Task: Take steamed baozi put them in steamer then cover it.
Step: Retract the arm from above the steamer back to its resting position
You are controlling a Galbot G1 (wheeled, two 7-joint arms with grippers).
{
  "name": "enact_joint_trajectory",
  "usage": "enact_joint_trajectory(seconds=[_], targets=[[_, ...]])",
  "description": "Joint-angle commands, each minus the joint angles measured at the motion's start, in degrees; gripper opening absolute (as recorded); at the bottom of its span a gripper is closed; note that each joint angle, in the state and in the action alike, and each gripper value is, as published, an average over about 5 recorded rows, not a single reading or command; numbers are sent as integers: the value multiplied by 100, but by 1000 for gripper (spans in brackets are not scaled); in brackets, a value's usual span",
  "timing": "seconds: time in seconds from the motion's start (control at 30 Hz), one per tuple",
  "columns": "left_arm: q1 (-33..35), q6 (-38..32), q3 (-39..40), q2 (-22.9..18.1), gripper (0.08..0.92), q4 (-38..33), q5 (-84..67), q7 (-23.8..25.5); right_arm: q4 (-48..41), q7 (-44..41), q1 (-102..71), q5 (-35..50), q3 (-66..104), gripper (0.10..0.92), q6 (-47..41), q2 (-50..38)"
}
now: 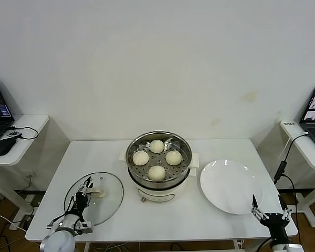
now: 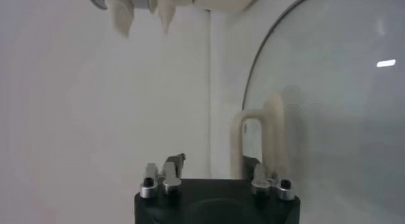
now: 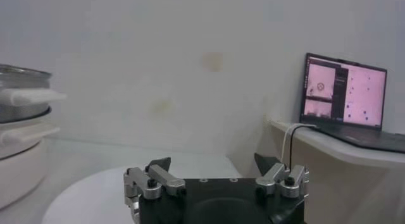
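Four steamed baozi [image 1: 157, 159] are seen lying inside the steamer [image 1: 158, 181], which stands at the middle of the white surface [image 1: 163, 220]. The buns are small, smooth, round and cream-white, and they are set apart from one another on the perforated steel tray: one toward the far edge, one toward the near edge, one to each side. The steamer is a round stainless-steel pot on a cream-white base, and it is uncovered.

The cover [image 1: 107, 205] is laid flat near the front-left corner of the surface, well apart from the steamer. It is a round clear glass lid with a metal rim and a cream-white oblong handle [image 2: 262, 136]. The left claw [image 1: 85, 191] is placed over that handle; in the left wrist view the handle is seen standing between the fingers [image 2: 174, 163], which are partly drawn in around it, though contact cannot be told.

A flat white plate [image 1: 231, 186] is found beside the steamer toward the right edge. The right claw [image 1: 270, 210] is held at the front-right corner, just beside the plate, with its fingers spread and nothing between them.
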Motion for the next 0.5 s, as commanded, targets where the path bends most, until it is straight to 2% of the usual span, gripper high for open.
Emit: enact_joint_trajectory(seconds=[0.03, 0.3, 0.5], targets=[[-36, -13, -20, -10, 401, 140, -20, -103, -16, 1, 6, -8, -12, 823, 5, 14], [53, -44, -160, 11, 177, -68, -206, -359, 40, -4, 13, -36, -44, 823, -9, 46], [427, -32, -524, 241, 143, -741, -340, -400, 64, -39, -6, -63, -105, 823, -11, 5]])
